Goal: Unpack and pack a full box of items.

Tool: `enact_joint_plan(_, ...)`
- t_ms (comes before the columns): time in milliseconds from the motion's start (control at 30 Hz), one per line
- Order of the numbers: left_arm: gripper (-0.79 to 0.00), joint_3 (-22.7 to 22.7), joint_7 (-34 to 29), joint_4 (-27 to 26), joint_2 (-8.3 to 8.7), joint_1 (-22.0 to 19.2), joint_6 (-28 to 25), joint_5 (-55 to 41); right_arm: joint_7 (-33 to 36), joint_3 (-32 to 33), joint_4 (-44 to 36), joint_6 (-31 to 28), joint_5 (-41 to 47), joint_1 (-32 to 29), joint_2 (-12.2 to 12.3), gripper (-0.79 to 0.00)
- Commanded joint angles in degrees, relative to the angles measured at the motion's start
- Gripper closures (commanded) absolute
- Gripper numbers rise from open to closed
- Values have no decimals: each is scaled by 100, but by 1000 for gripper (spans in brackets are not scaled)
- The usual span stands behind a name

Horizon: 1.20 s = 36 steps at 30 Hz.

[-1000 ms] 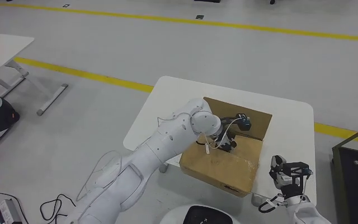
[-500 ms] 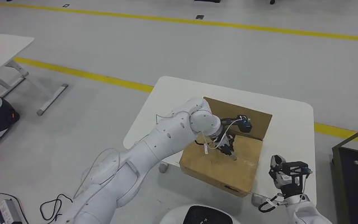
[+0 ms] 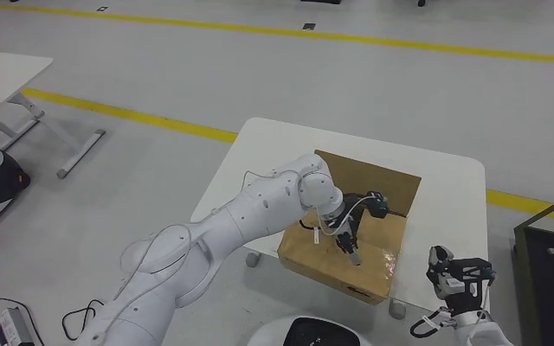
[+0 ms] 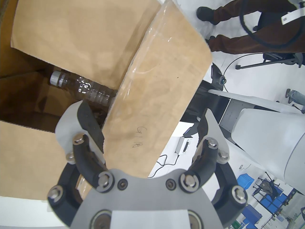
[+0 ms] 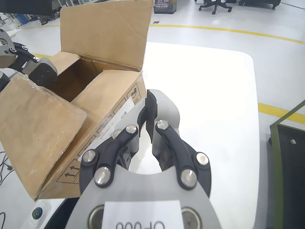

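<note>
Noted left gripper spread wide astride the taped flap, right gripper closed empty beside the box.

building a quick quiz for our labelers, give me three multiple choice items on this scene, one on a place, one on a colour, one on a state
1. Where does the plastic bottle lie?
A) inside the box
B) on the floor
C) on a chair

2. What colour is the bottle's cap?
A) red
B) grey
C) green

3. How is the right gripper?
A) wide open
B) shut on a flap
C) shut and empty

Answers:
1 A: the left wrist view shows it lying down in the box, partly under a flap.
2 B: the cap at its end is plainly grey.
3 C: its fingers meet with nothing between them, above the table.
</note>
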Motion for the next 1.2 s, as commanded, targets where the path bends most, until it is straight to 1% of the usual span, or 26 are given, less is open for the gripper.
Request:
enact_joint_plan(0, -785, 119, 69, 142, -36, -52, -67, -54, -48, 8, 37, 38, 63, -66, -3, 0)
enact_joint_plan(100, -785, 266, 133, 332, -100, -126, -130, -112, -112, -25, 155, 214, -138, -155, -3, 0)
enact_joint_plan(367, -785, 589, 252, 619, -261, -334, -250, -289, -419, -262, 598, 290, -91, -147, -46, 0)
enact_joint_plan(467, -785, 566, 398, 699, -313, -429, -396, -350, -447, -289, 625, 302, -85, -122, -52, 0)
enact_joint_plan(567, -785, 599, 425, 755, -367, -472, -423, -318, -444, -287, 618, 292, -59, -120, -52, 0)
enact_joint_plan(800, -785, 946, 475, 983, -512, -472, -473, -246, -432, -285, 623, 291, -95, -128, -47, 0)
enact_joint_plan(1100, -785, 1370, 614, 1238, -708, -630, -612, -403, -359, -305, 589, 351, -76, -110, -51, 0)
enact_joint_plan(1133, -711, 1421, 637, 1256, -723, -650, -636, -438, -352, -308, 586, 356, -74, -105, -52, 0)
enact_joint_plan(1167, -526, 1470, 655, 1282, -736, -673, -654, -484, -342, -309, 584, 365, -82, -99, -52, 0)
